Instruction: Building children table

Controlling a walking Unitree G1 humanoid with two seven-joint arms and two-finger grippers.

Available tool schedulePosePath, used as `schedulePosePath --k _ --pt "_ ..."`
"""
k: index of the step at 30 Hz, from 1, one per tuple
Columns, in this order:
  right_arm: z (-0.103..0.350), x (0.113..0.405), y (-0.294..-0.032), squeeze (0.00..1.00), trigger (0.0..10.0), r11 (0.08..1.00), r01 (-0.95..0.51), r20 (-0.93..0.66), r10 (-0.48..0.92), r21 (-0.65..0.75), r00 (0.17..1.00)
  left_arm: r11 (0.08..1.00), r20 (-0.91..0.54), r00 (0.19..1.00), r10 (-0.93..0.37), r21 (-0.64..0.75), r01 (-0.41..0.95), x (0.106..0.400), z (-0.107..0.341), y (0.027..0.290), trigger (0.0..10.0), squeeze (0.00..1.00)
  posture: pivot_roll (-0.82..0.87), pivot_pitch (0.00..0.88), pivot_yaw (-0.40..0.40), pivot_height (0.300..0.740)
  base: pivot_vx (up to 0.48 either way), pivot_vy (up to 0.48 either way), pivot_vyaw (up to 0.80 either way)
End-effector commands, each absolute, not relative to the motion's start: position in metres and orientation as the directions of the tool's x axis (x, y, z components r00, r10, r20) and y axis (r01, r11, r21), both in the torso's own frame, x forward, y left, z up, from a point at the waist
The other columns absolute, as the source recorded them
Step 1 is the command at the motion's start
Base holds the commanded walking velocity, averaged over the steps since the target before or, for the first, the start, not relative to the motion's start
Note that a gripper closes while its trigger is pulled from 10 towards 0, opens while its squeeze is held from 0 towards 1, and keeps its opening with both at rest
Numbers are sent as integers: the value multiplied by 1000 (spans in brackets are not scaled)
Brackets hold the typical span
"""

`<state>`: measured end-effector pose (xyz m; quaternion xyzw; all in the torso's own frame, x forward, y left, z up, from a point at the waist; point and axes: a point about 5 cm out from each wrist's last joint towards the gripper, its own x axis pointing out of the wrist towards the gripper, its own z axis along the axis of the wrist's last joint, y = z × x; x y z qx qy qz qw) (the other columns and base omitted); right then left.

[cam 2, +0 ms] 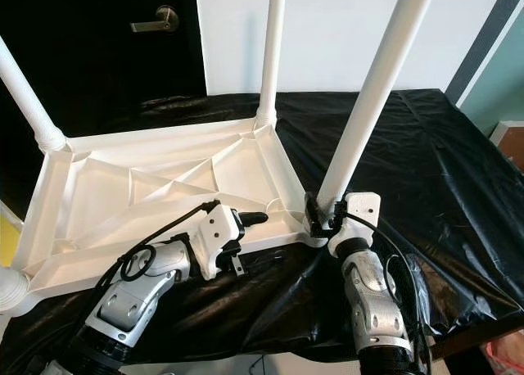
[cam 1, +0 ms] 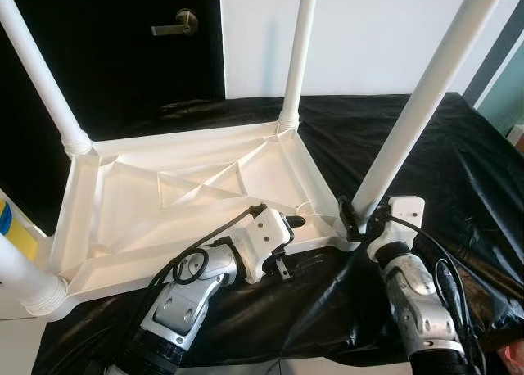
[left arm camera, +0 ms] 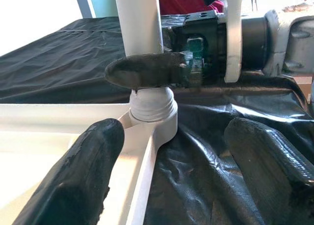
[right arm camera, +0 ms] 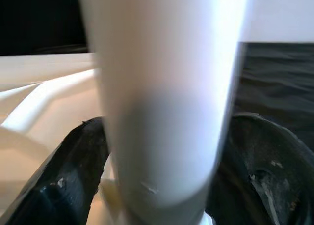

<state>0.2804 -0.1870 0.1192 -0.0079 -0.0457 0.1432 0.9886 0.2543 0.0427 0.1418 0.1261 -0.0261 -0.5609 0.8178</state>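
Observation:
A white children's table lies upside down on a black sheet, with its white legs pointing up. My right gripper is open around the base of the near right leg, just above its socket. In the right wrist view the leg sits between both black fingers. My left gripper is open at the table's near rim, a short way left of that corner. One finger is over the underside of the top, the other over the sheet.
The black plastic sheet covers the work surface and hangs over its near edge. Three other legs stand at the far left, far middle and near left. Behind are a dark door with a lever handle and a white wall.

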Motion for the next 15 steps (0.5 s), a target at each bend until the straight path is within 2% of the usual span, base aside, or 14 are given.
schedulePosePath --k 1,3,10,11,12,13,15 --pt "120 282 -187 0 10000 942 -336 93 337 -27 937 347 -91 377 -922 243 906 256 144 41 10000 0 -8 0 -13 740 0 0 0" --pt "122 289 -188 0 10000 886 -455 62 461 -86 885 339 -92 370 -924 246 908 258 145 41 10000 0 -7 0 -9 740 0 0 0" --pt "121 302 -191 0 10000 818 -560 -8 564 -131 826 340 -90 371 -924 251 906 259 146 40 10000 0 6 0 -12 740 0 0 0" --pt "120 302 -192 0 8196 813 -567 -17 570 -136 821 341 -90 372 -924 251 906 259 146 41 10000 0 8 0 -13 740 0 0 0" --pt "119 303 -191 0 4353 802 -582 -26 584 -136 811 343 -89 374 -923 252 905 259 146 41 10000 0 13 0 -16 740 0 0 0" --pt "117 303 -191 0 0 794 -593 -40 594 -137 804 347 -88 378 -921 253 903 259 146 41 10000 0 20 0 -20 740 0 0 0" --pt "116 303 -192 0 0 788 -601 -48 600 -137 798 349 -88 381 -920 255 902 259 147 42 10000 0 20 0 -20 740 0 0 0"
